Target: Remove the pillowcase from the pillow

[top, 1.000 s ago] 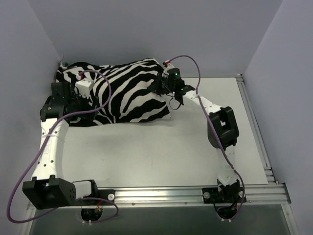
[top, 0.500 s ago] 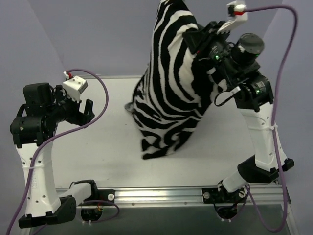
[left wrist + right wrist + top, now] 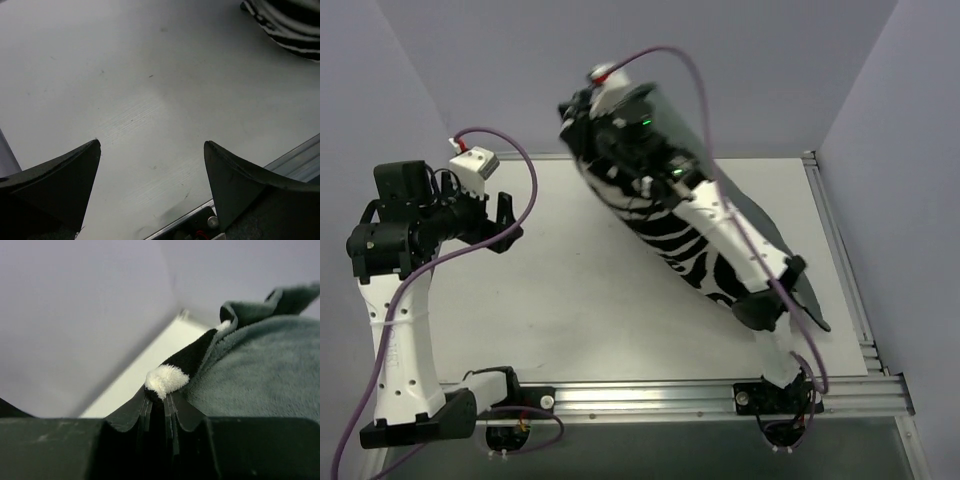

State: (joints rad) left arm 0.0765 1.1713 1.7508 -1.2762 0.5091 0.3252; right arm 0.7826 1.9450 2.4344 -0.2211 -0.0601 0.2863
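the right gripper (image 3: 159, 401) is pinched tight on a striped edge of the pillowcase (image 3: 665, 240), holding it high above the back of the table (image 3: 570, 300). the fabric hangs from the jaws and drapes down along the right arm toward the table's right side, zebra face to the left, dark grey face to the right. the left gripper (image 3: 152, 145) hovers over the table's left part, jaws spread wide, holding nothing, well apart from the cloth.

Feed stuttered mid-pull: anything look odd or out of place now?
The pillowcase, pinched in the right gripper, hangs along the right arm, grey side partly out. The pillow shows in no view, so I can't tell whether it's free.
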